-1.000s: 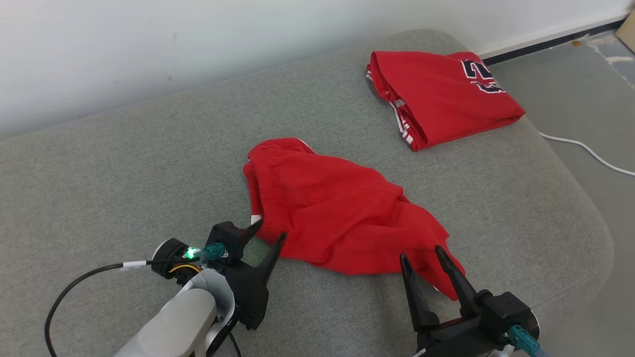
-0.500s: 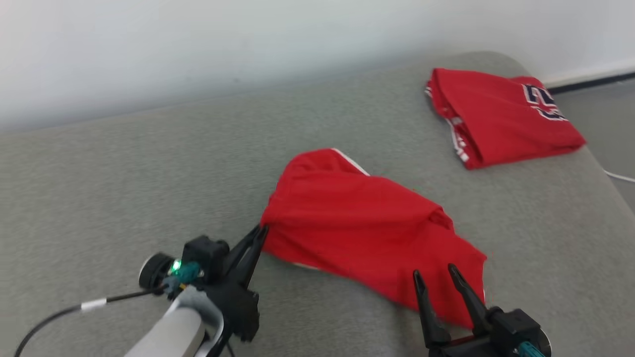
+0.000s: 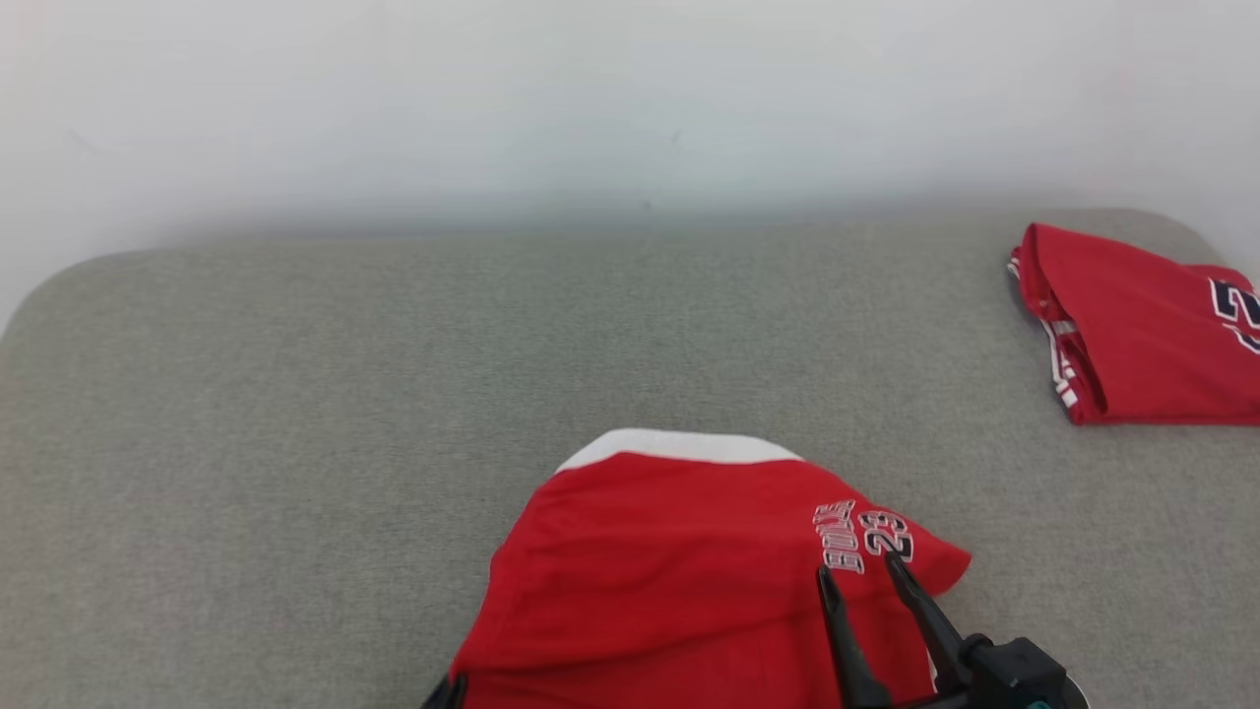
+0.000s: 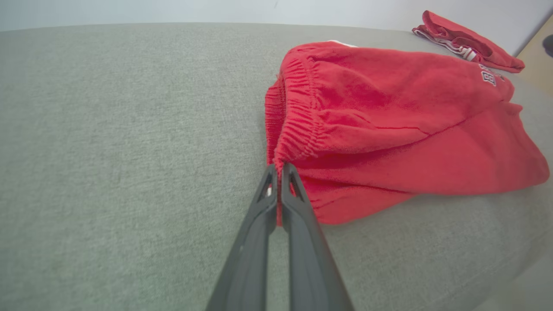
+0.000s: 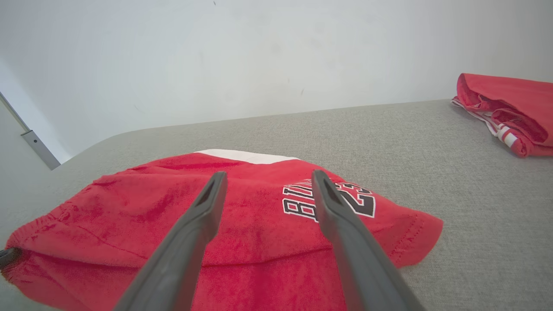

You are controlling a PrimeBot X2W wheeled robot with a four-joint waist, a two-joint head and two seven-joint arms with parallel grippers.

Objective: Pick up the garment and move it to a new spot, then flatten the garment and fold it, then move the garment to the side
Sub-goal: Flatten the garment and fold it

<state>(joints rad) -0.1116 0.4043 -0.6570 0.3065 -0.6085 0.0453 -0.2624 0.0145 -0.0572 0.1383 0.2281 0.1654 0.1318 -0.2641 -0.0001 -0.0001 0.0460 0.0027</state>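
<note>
left fingers (image 4: 252, 242): shut tight against each other, pinching the gathered elastic waistband of the red shorts (image 4: 389, 129) at its near corner. from the head camera, only a dark tip pokes up at the bottom edge, right at the lower left corner of the cloth.
right fingers (image 5: 185, 246): spread apart with nothing between them, held over the leg end of the shorts. the tips sit on either side of the printed lettering (image 5: 328, 201). from where i stand they look to be just above the fabric, though i can't say for sure they aren't brushing it.
red shorts: lying on the grey cushion (image 3: 295, 394), at its near edge and about the middle of its width. the waistband is to the robot's left and the leg hem to its right. the cloth is rumpled and doubled over, with soft creases running across it.
printed lettering: white-edged letters and a "23", close to the right leg hem.
white band (image 3: 679, 445): runs along the far edge of the shorts.
folded red jersey (image 3: 1142, 335): at the far right of the cushion, well apart from the shorts. it is folded flat, with white-striped edges showing on its left side and part of a dark number at its right.
grey cushion: woven grey fabric with rounded corners, set against the wall.
wall (image 3: 591, 98): pale and plain, rising straight behind the cushion.
</note>
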